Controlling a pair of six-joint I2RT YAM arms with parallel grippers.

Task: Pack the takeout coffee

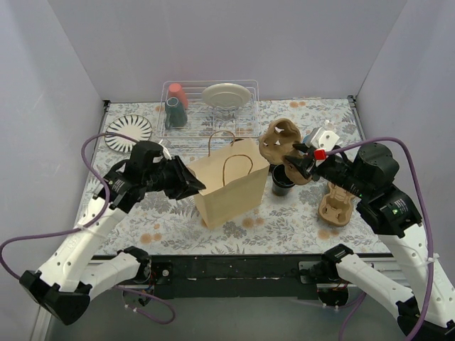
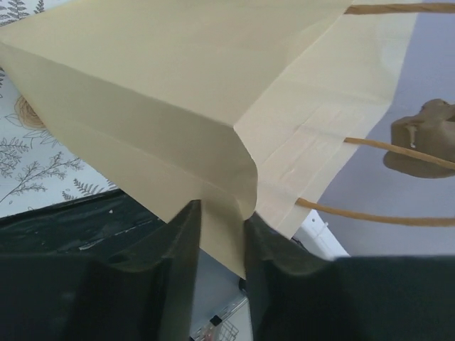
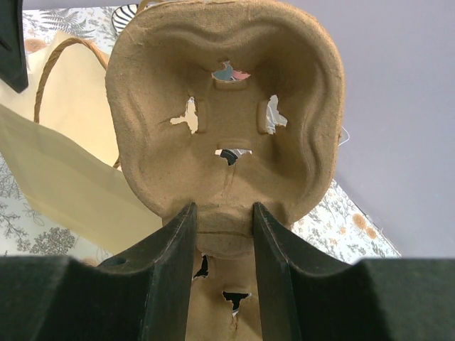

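A brown paper bag [image 1: 227,183] stands open in the middle of the table. My left gripper [image 1: 193,186] is closing on the bag's left edge; in the left wrist view the bag's folded edge [image 2: 213,163] sits between the gripper's [image 2: 222,213] jaws. My right gripper [image 1: 297,162] is shut on a brown pulp cup carrier [image 1: 279,141] and holds it tilted in the air, right of the bag's top. In the right wrist view the carrier [image 3: 227,92] fills the frame above the gripper [image 3: 224,213]. One small black cup [image 1: 282,179] stands on the table below the carrier. The second cup is hidden.
A second pulp carrier [image 1: 337,203] lies at the right. A cup of white sticks [image 1: 321,135] stands behind my right gripper. A wire dish rack [image 1: 242,117] at the back holds teal and red tumblers [image 1: 175,106] and a plate [image 1: 226,94]. A striped plate [image 1: 129,131] lies at back left.
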